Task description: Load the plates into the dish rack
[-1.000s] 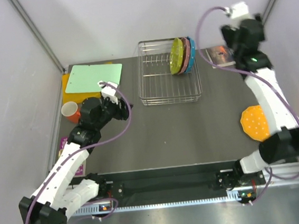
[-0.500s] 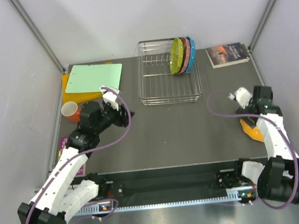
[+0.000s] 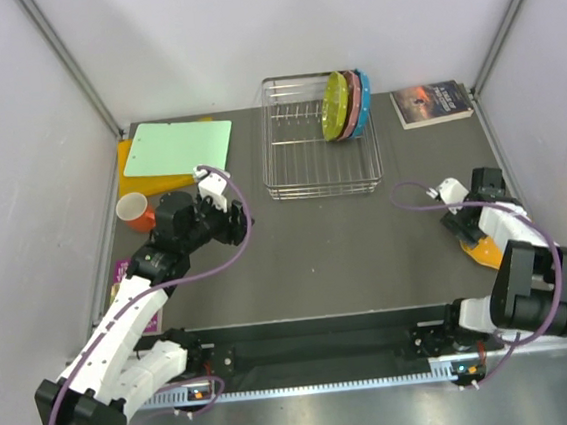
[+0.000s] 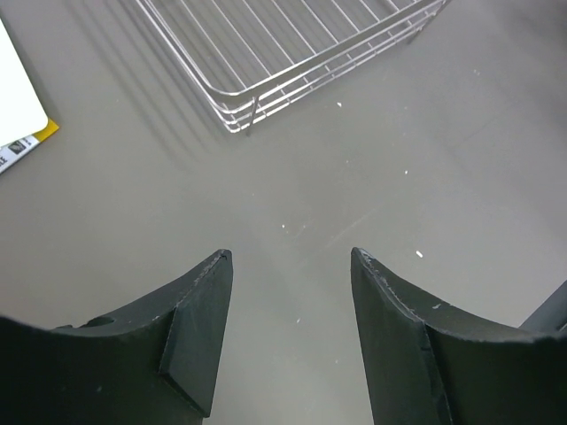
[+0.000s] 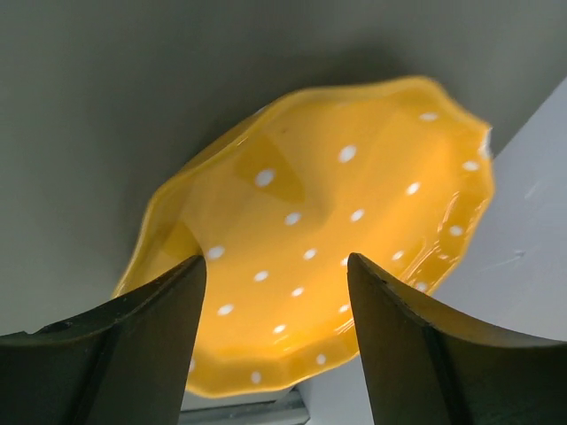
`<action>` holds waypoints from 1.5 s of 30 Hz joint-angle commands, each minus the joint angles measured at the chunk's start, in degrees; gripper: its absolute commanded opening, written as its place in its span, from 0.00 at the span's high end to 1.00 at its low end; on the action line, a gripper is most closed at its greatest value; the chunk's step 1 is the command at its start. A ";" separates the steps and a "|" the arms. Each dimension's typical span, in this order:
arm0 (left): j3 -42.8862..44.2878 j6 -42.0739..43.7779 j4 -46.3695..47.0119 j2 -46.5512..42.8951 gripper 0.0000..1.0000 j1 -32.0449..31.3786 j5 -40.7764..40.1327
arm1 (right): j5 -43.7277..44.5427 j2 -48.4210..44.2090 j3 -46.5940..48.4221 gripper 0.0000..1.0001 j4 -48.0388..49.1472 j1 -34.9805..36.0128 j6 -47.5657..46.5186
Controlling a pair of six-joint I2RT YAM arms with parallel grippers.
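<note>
Nearest to us, on the right side of the dark grey table, the right gripper bends low over the orange scalloped plate with white dots. That plate lies at the table's right edge, well apart from the rack. In the right wrist view the gripper's two black fingers stand spread, one to each side of the plate, and the dotted face shows in the gap between them. We cannot tell whether the tips touch the rim, though nothing looks pinched. A little farther in on the left, the left gripper hovers over bare table. Its jaws are likewise spread and empty, and they point toward the near left corner of the rectangular silver wire dish rack. Just left of that arm stands an orange mug. Farther back, the rack sits in the middle of the table's far half. At its far right end three plates stand on edge, side by side: a yellow-green plate, a pink plate and a blue plate. Behind the mug, a pale green rectangular cutting board lies flat near the far left corner. A dark-covered book lies flat near the far right corner.
</note>
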 commanded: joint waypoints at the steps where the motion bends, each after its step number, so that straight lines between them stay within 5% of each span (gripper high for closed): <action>1: 2.62 1.68 -0.25 -0.07 0.39 0.46 0.16 | -1.95 5.23 1.46 0.34 5.66 -0.69 0.69; 11: 2.19 2.91 -1.49 -2.26 0.39 1.51 -1.25 | -11.96 6.56 0.84 0.36 -3.36 2.03 -10.37; 18: 0.95 2.65 -0.96 -3.58 0.39 1.95 -2.04 | -17.33 1.46 2.96 0.37 -9.89 11.85 -14.51; 30: 0.95 -6.04 -4.03 -4.90 0.37 6.08 -4.67 | -19.71 2.77 10.16 0.36 -9.81 32.94 -9.24; 38: -0.63 -12.82 -4.82 -4.90 0.37 9.95 -4.15 | -20.50 12.61 23.76 0.36 -8.84 48.68 -4.67; 45: 0.07 -12.12 -5.35 -5.51 0.38 11.53 -5.20 | -20.06 13.69 29.50 0.37 -8.05 53.98 -0.19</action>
